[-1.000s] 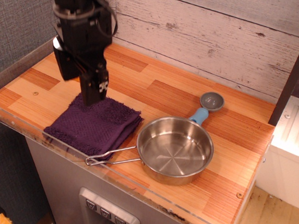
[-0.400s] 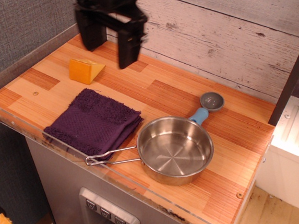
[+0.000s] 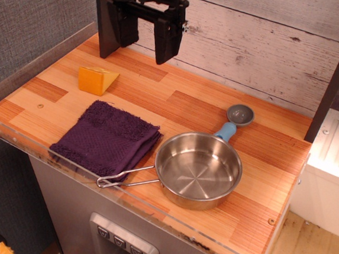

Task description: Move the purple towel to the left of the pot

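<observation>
The purple towel (image 3: pixel 107 138) lies folded on the wooden counter at the front left, right beside the left side of the pot (image 3: pixel 198 170). The pot's wire loop handle (image 3: pixel 123 177) points left along the towel's front edge. My gripper (image 3: pixel 138 58) hangs high above the back left of the counter, well clear of the towel. Its two black fingers (image 3: pixel 168 41) stand wide apart with nothing between them.
An orange-yellow wedge block (image 3: pixel 96 79) sits at the back left, behind the towel. A small grey scoop with a blue handle (image 3: pixel 235 120) lies behind the pot. A clear plastic lip (image 3: pixel 65 164) runs along the counter's front edge. A plank wall (image 3: pixel 254 45) stands behind.
My gripper has let go of the towel, risen and drawn back toward the wall, uncovering the orange wedge. The towel and pot have stayed in place.
</observation>
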Available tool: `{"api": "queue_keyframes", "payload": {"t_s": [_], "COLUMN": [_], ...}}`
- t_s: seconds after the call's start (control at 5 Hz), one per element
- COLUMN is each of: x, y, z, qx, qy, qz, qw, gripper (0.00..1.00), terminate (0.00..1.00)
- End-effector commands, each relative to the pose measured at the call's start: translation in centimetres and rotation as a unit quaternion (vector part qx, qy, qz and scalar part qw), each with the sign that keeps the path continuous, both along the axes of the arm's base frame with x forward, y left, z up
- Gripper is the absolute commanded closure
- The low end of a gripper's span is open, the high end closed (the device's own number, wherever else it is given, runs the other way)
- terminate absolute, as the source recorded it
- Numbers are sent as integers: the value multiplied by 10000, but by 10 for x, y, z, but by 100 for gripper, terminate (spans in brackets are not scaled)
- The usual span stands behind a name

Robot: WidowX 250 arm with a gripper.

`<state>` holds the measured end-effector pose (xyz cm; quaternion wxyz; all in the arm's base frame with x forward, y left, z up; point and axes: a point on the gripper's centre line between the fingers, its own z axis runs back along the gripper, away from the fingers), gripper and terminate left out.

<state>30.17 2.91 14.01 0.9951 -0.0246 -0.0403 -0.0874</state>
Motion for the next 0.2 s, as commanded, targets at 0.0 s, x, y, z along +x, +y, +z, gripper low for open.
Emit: {"api": "queue_keyframes", "payload": {"t_s": [0.0], "x": [4], "y": [0], "z": [12], "qx": [17], "qy": [-179], "qz": [-35], "qw": [9998], "gripper": [0], "terminate": [100]}}
